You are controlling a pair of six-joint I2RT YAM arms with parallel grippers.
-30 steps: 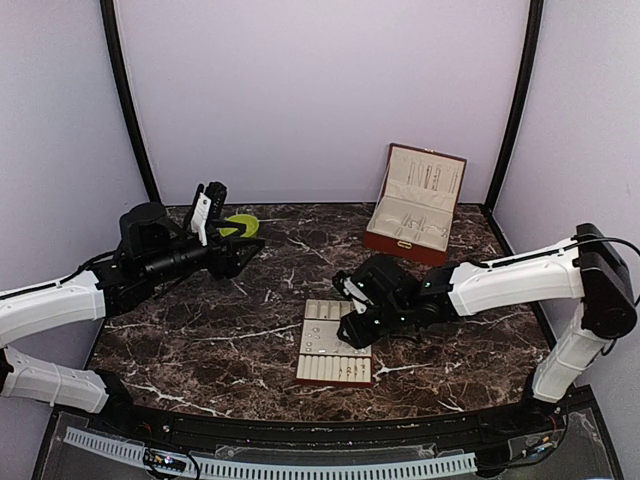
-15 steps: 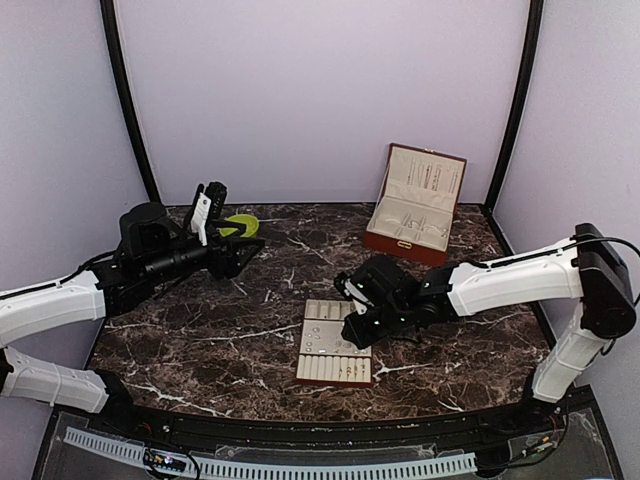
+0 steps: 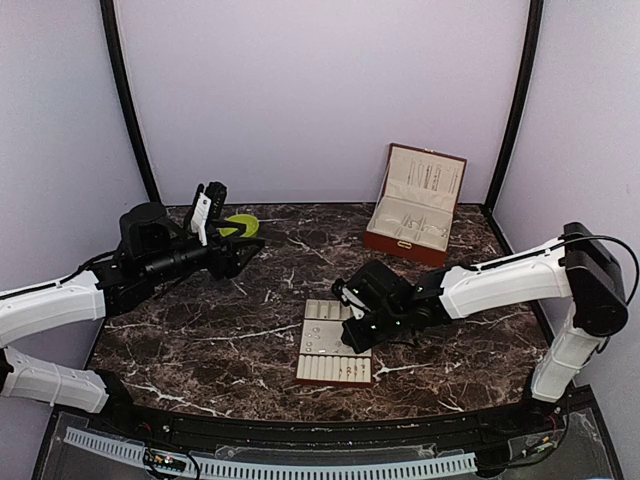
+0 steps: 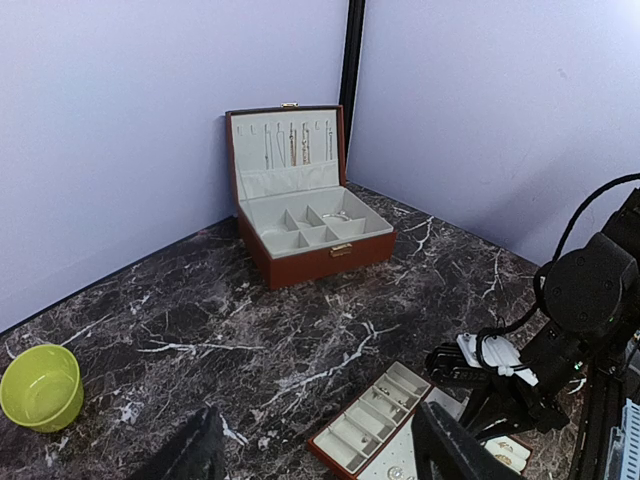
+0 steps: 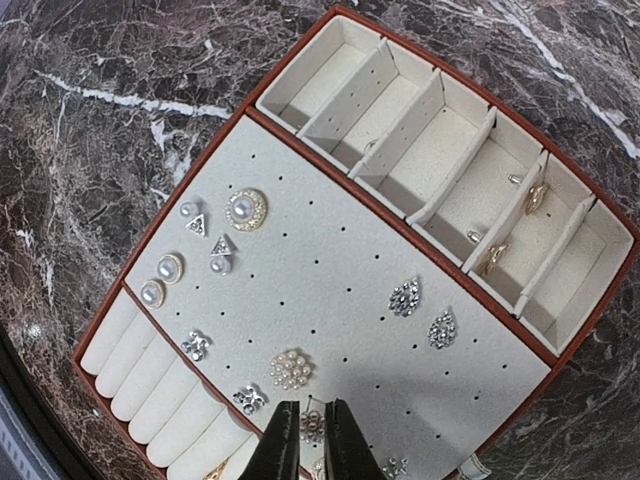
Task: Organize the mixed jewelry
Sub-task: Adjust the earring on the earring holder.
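The mixed jewelry lies on a beige tray (image 5: 330, 250) with a brown rim. It includes pearl studs (image 5: 168, 267), a round pearl cluster (image 5: 291, 369), crystal teardrops (image 5: 404, 297) and small rings (image 5: 490, 258) in the slotted row. My right gripper (image 5: 311, 405) is low over the middle of the tray, closing on a small stud (image 5: 312, 426). From above, the right gripper (image 3: 360, 330) is at the tray's (image 3: 322, 368) right side. My left gripper (image 4: 320, 455) hangs open and empty above the table, far left of the tray (image 4: 352, 440).
An open brown jewelry box (image 3: 415, 205) with necklaces in its lid stands at the back right. A lime-green bowl (image 3: 240, 225) sits at the back left, beside the left arm. Purple walls close in the marble table (image 3: 200, 340).
The right gripper's jaws have narrowed onto the small stud, and the arm has edged slightly lower over the tray. The left arm has not moved.
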